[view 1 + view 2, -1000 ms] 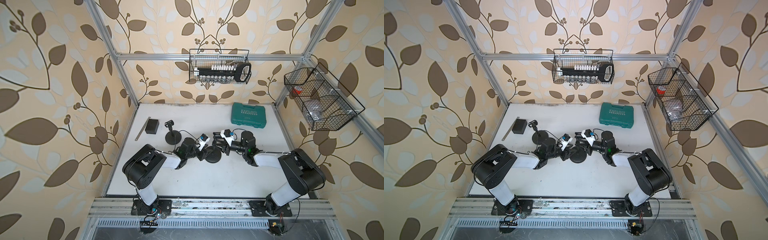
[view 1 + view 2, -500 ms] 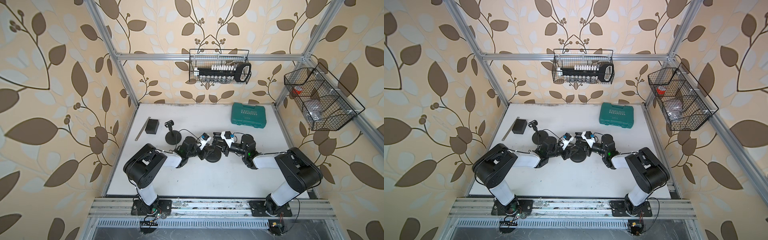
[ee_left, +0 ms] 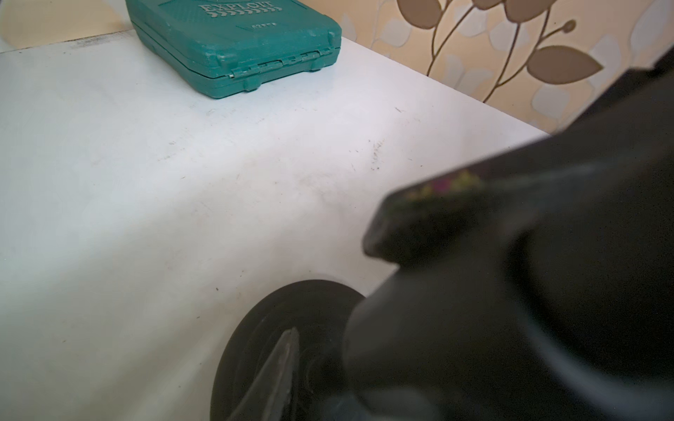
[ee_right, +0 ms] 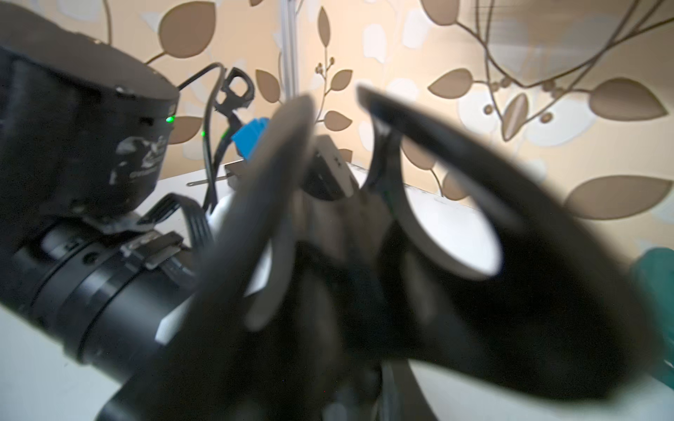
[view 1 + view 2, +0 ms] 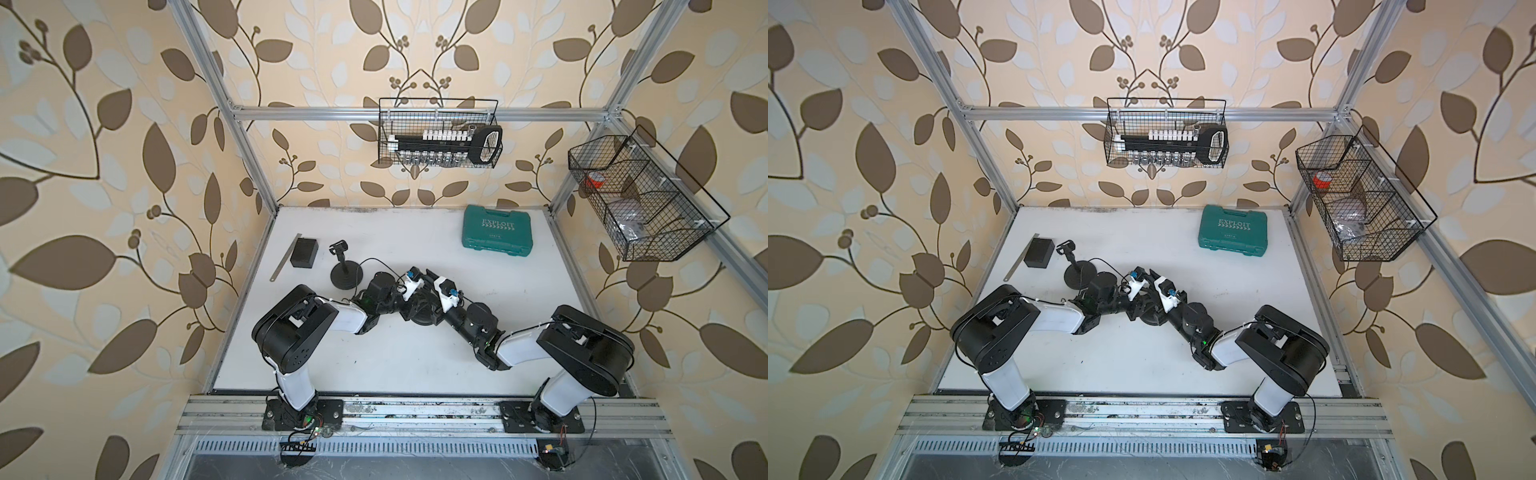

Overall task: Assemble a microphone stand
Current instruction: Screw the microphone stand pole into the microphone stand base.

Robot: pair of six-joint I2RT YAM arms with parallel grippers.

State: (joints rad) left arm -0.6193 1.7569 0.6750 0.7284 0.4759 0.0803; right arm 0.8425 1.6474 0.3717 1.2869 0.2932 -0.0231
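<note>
Base (image 3: 251, 320) | left end effector (image 5: 417, 306), right end effector (image 4: 335, 96) both over it | opening unclear

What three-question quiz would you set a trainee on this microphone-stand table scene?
1. True or false: the teal tool case is closed.
2. What lies right beside the metal ruler? A) black box B) red cup C) screwdriver
3. How many round black bases are on the white table?
Key: 1. True. 2. A. 3. Two.
</note>
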